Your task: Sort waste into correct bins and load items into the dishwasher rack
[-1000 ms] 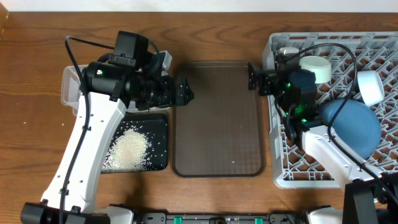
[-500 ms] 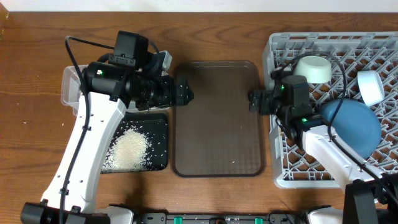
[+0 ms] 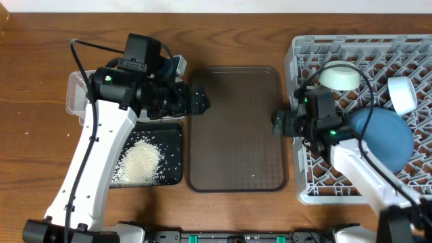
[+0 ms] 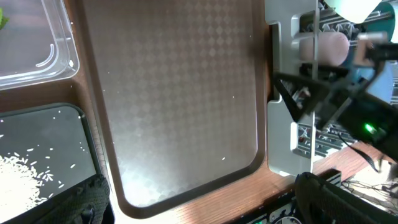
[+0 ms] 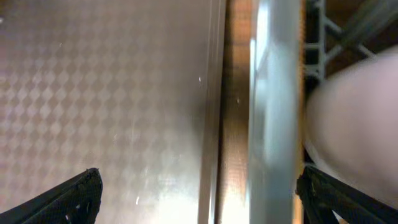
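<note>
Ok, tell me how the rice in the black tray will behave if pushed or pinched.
The rice is loose grains, so it will probably scatter when pushed; strays already dot the black tray. Pinching would likely lift few grains.

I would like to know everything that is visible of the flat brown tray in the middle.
The brown tray is a rectangle with rounded corners and a low raised rim, apparently plastic, its surface patterned with small diamonds. It lies flat on the wooden table, between the black tray and the grey rack, close to both. Only a few white grains lie on it.
</note>
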`<move>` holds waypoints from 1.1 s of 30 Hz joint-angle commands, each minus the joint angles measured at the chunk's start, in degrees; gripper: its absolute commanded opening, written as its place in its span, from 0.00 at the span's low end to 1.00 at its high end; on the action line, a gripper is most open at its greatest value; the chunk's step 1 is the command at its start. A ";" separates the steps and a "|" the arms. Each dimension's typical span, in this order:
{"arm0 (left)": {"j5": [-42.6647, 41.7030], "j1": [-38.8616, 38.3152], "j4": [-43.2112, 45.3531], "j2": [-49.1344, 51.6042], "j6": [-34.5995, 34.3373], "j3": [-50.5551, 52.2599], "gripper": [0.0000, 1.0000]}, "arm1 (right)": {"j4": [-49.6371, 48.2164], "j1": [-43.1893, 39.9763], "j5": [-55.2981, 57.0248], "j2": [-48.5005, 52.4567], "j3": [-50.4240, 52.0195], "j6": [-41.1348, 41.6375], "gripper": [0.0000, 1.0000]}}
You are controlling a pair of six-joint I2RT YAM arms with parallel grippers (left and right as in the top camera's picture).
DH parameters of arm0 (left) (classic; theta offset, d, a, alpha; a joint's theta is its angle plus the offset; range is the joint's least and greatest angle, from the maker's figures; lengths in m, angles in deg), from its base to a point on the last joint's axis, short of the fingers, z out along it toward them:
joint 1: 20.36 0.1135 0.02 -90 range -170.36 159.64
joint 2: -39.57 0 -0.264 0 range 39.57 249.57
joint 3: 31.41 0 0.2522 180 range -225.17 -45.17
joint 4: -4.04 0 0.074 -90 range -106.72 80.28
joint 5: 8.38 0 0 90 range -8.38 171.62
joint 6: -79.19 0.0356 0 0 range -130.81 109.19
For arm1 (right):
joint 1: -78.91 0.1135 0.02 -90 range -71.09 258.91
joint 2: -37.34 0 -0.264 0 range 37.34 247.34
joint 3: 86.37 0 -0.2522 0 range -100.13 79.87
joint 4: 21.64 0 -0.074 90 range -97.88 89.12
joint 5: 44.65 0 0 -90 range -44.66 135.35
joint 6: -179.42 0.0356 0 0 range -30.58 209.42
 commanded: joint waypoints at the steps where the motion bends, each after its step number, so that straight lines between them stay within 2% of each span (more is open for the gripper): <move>1: 0.52 0.20 -0.09 0.07 0.50 0.28 0.98 | 2.45 0.15 -0.09 -7.78 0.15 0.63 0.99; 6: 0.52 0.20 -0.09 0.07 0.50 0.28 0.98 | 8.74 0.04 5.25 -20.59 0.17 -0.46 0.99; 13: 0.52 0.20 -0.09 0.07 0.50 0.28 0.98 | 8.63 0.04 15.91 -43.50 2.36 -0.63 0.99; 18: 0.52 0.17 -0.11 0.07 0.50 0.28 0.98 | 8.50 -0.13 19.37 -61.77 7.58 -1.36 0.99; 22: 0.52 0.20 -0.11 0.07 0.50 0.28 0.98 | 7.04 -2.29 18.23 -71.06 13.88 -1.49 0.99; 25: 0.52 0.20 -0.09 0.07 0.50 0.28 0.98 | 2.51 -4.87 16.28 -75.25 19.67 -1.49 0.99; 33: 0.52 0.20 -0.09 0.07 0.50 0.28 0.98 | -23.32 -9.05 11.19 -80.78 37.40 -1.49 0.99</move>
